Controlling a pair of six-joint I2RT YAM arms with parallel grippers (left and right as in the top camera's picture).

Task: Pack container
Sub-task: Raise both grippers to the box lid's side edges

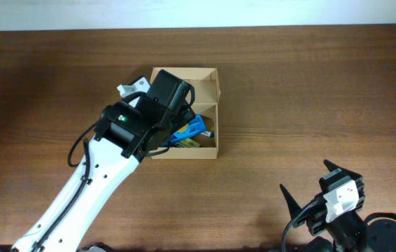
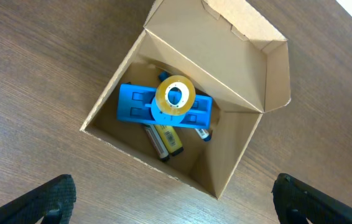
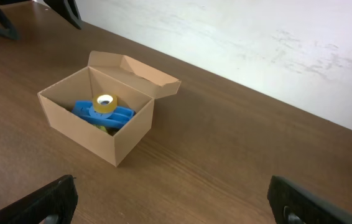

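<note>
Hovering over the box (image 2: pixel 235 149), the left pincer (image 2: pixel 176 202) is spread wide, empty. Pushing the flap (image 2: pixel 219 43) beyond it shut could slide the box along the bench (image 2: pixel 33 68).

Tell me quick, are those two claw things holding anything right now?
Left gripper: open, empty, above the cardboard box.
Right gripper: open, empty.

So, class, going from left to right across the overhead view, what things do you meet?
white left arm → cardboard box → right hand
</note>
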